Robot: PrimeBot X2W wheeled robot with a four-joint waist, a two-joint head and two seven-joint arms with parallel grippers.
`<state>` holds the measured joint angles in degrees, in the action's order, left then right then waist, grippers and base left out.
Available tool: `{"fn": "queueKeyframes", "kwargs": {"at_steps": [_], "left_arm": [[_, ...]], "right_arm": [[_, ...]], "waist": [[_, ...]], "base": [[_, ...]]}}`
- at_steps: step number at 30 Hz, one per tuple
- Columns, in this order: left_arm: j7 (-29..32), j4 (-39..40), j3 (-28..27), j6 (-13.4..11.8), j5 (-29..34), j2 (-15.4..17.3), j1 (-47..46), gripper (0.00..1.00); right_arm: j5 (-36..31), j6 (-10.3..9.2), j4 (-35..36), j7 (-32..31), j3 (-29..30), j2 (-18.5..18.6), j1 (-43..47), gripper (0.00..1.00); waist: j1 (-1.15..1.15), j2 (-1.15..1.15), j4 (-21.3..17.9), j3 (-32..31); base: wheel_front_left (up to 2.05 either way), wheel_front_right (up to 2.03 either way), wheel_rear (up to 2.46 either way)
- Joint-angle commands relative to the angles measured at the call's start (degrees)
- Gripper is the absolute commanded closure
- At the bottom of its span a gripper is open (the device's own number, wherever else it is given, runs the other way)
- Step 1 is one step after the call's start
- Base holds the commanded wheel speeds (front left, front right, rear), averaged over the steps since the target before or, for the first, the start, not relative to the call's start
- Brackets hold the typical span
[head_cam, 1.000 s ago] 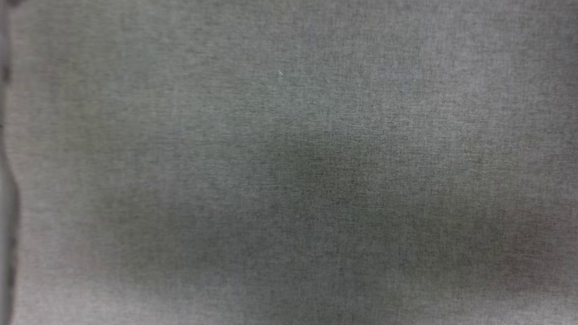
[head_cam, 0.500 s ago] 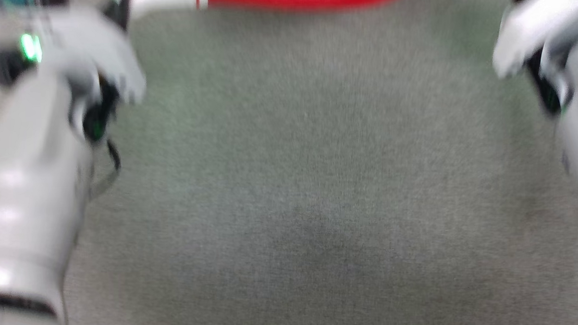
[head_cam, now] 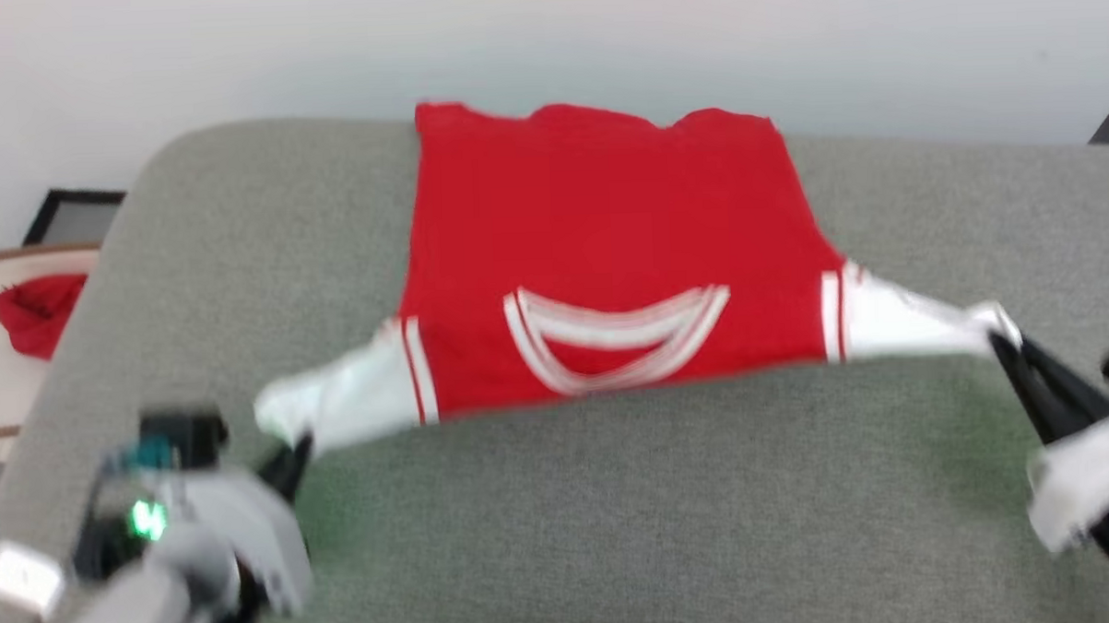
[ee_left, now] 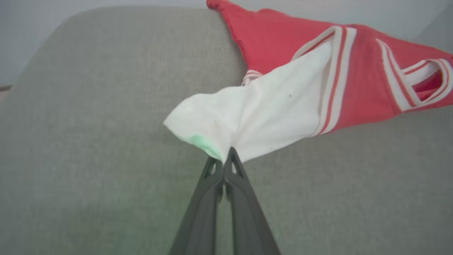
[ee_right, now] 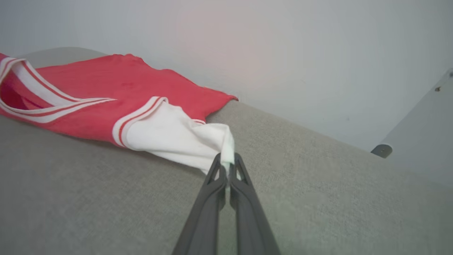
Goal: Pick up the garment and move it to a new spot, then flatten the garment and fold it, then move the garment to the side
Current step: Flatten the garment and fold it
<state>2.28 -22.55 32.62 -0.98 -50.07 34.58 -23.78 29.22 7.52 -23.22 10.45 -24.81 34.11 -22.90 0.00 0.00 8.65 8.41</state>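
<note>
Across the grey cushion (head_cam: 617,531), left fingers (ee_left: 207,205) pinch the left sleeve (ee_left: 265,109), right fingers (ee_right: 208,205) the right sleeve (ee_right: 166,138) of the red T-shirt (head_cam: 607,217); pull evenly, low, so it settles flat.

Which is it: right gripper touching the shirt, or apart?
Touching. Right wrist view shows the right gripper shut on the shirt at its sleeve tip.

Blur softens the whole head view. The left gripper (head_cam: 289,457) is smeared, its fingers mostly behind its pale wrist. The right gripper (head_cam: 1003,337) runs off the right edge. The left edge cuts a basket (head_cam: 27,254) holding red cloth (head_cam: 38,311). The garment (ee_left: 361,81) leaves the left wrist view's right edge.
</note>
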Motion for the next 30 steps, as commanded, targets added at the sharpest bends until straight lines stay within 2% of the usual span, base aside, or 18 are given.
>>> {"fn": "queueKeyframes", "kwargs": {"at_steps": [1, 7, 11, 13, 18, 24, 25, 26, 27, 30], "left_arm": [[0.15, 1.43, -0.12, -1.2, -0.53, 0.41, 2.32, 1.0], [1.63, 14.07, -0.45, -8.69, -2.44, 3.06, 14.87, 1.0], [1.93, 18.48, -1.11, -13.13, -3.65, 4.31, 21.04, 1.0], [1.64, 19.52, -1.43, -14.51, -4.58, 3.96, 23.49, 1.0], [0.87, 19.07, -1.36, -15.75, -5.43, 2.98, 26.4, 1.0], [0.19, 18.02, -1.04, -14.8, -5.61, 1.08, 24.85, 1.0], [0.18, 17.76, -0.89, -14.65, -5.55, 0.91, 24.65, 1.0], [0.36, 17.54, -0.67, -14.6, -5.39, 0.9, 24.48, 1.0], [0.34, 17.37, -0.59, -14.55, -5.22, 0.8, 24.18, 1.0], [-0.19, 17.17, -0.5, -14.52, -4.86, 0.34, 23.34, 1.0]], "right_arm": [[-0.61, -0.06, 1.33, -0.35, 1.46, 0.33, 2.05, 1.0], [-5.97, -0.06, 15.42, -4.1, 9.08, 0.93, 18.85, 1.0], [-9.61, -0.07, 23.2, -4.49, 13.72, 0.02, 29.37, 1.0], [-11.38, -0.06, 25.56, -4.78, 15.79, -1.17, 34.29, 1.0], [-13.28, -0.07, 27.44, -5.74, 19.88, -5.05, 41.28, 1.0], [-13.07, -0.07, 26.98, -8.29, 22.22, -7.6, 41.84, 1.0], [-12.96, -0.07, 27.19, -8.94, 22.33, -7.77, 41.24, 0.77], [-12.77, -0.07, 27.44, -9.63, 22.44, -7.9, 40.69, 0.48], [-12.69, -0.07, 27.74, -10.31, 22.51, -7.91, 40.39, 0.0], [-11.26, -0.06, 29.13, -11.66, 22.49, -8.12, 39.19, 0.0]], "waist": [[0.0, 0.0, -0.07, -1.53], [0.0, 0.0, 0.05, -0.87], [0.0, 0.0, -0.11, -0.17], [0.0, 0.0, -0.12, 0.16], [0.0, 0.0, -0.64, 0.98], [0.0, 0.0, -1.02, 1.52], [0.0, 0.0, -1.06, 1.59], [0.0, 0.0, -1.08, 1.65], [0.0, 0.0, -1.06, 1.73], [0.0, 0.0, -0.88, 1.96]], "base": [[0.0, 0.0, 0.0], [0.0, 0.0, 0.0], [0.0, 0.0, 0.0], [0.0, 0.0, 0.0], [0.0, 0.0, 0.0], [0.0, 0.0, 0.0], [0.0, 0.0, 0.0], [0.0, 0.0, 0.0], [0.0, 0.0, 0.0], [0.0, 0.0, 0.0]]}}
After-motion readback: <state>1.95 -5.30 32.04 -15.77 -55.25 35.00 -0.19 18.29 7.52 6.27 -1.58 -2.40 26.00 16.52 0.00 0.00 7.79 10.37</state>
